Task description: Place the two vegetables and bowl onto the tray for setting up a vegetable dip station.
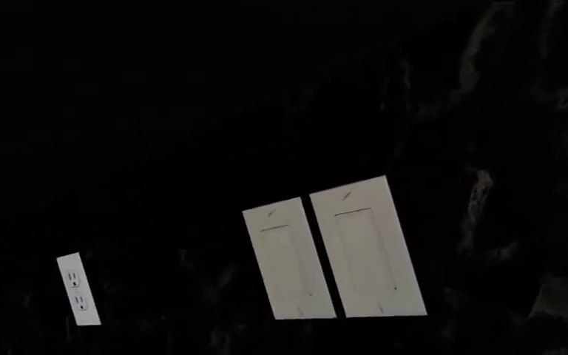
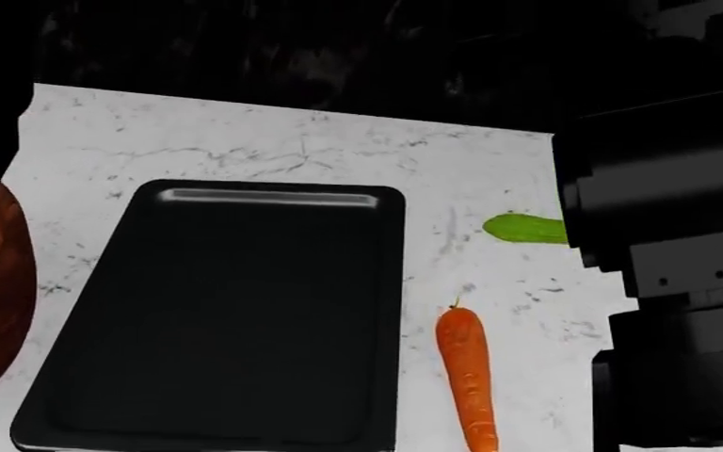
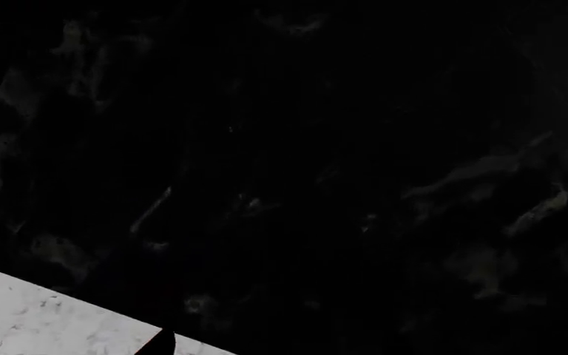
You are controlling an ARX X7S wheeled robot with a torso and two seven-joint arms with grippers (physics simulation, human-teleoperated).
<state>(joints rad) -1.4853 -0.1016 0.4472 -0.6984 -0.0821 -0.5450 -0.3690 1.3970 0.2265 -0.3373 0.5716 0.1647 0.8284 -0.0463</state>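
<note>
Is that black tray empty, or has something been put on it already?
Empty. The tray shows only bare black surface; the carrot and cucumber lie beside it on the counter.

right arm (image 2: 663, 217): matte black, boxy stacked housings | grey bracket with 2 small dots

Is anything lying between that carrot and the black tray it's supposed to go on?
Nothing visible does. In the head view the carrot lies just off the tray's right long edge, with only a bare strip of white marble counter between them. The tray holds nothing yet.
</note>
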